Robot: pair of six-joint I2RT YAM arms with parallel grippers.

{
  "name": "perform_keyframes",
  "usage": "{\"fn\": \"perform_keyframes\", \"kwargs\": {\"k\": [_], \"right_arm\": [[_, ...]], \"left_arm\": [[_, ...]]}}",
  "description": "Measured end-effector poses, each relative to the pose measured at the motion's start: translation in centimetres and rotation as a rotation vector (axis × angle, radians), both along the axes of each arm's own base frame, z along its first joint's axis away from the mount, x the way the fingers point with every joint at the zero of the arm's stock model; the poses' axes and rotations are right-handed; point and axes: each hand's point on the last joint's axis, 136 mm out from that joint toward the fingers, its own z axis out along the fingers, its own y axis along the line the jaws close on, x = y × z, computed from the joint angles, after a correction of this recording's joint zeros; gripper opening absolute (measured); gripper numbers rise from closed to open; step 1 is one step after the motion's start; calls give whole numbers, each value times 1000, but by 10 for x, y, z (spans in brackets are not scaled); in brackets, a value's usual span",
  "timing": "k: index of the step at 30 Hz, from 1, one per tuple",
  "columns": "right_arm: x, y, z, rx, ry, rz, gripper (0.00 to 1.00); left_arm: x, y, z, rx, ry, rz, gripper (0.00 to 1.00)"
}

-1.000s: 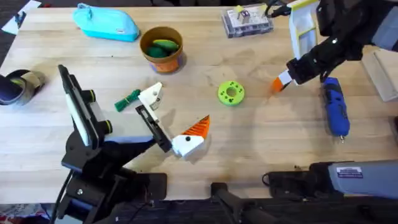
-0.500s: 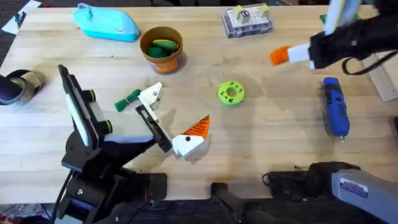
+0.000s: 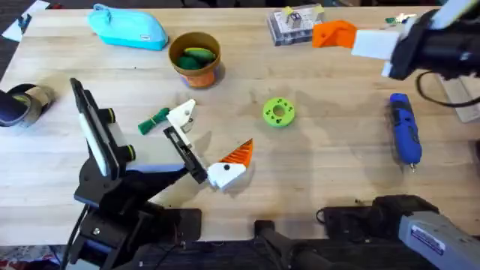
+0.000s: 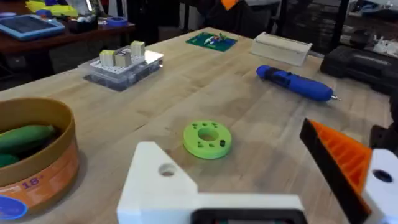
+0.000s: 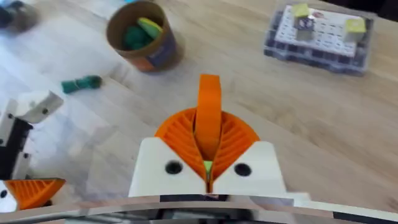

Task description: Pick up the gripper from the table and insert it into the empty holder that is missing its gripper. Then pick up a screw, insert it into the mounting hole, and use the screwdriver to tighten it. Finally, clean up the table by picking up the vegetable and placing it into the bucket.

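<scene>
The empty white wedge-shaped holder [image 3: 182, 116] [image 4: 163, 182] sits at one end of my left gripper's black rail, apart from the orange-ribbed finger [image 3: 238, 155] [image 4: 341, 155] at the other end. My left gripper [image 3: 216, 129] is open and held above the table. The dark green vegetable [image 3: 154, 120] [image 5: 81, 83] lies just left of the wedge. Behind it stands the orange-brown bucket [image 3: 195, 60] [image 4: 37, 163] [image 5: 140, 36], with green pieces inside. The blue screwdriver [image 3: 404, 129] [image 4: 293, 81] lies at the right. My right gripper [image 3: 332, 34] [image 5: 209, 115] hovers shut beside the screw box [image 3: 298, 25] [image 5: 323, 36].
A lime-green disc [image 3: 278, 112] [image 4: 207, 138] with holes lies mid-table. A light blue pouch [image 3: 129, 28] is at the back left. A tape roll [image 3: 22, 103] sits at the left edge, and a tan box [image 4: 281, 46] at the far right.
My right gripper has risen from beside the screwdriver and swung toward the back of the table, next to the screw box. The left arm and the table's objects have not moved.
</scene>
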Motion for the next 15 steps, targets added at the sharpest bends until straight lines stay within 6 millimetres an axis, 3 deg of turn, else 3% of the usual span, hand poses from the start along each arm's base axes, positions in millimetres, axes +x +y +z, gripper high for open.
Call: {"fn": "perform_keyframes", "kwargs": {"k": [7, 11, 15], "right_arm": [[-9, 48, -40, 268, 166, 100, 10], [-25, 85, -65, 323, 319, 191, 10], [-33, 122, -78, 353, 404, 294, 10]], "left_arm": [[0, 0, 0, 0, 0, 0, 995], [0, 0, 0, 0, 0, 0, 995], [0, 0, 0, 0, 0, 0, 995]]}}
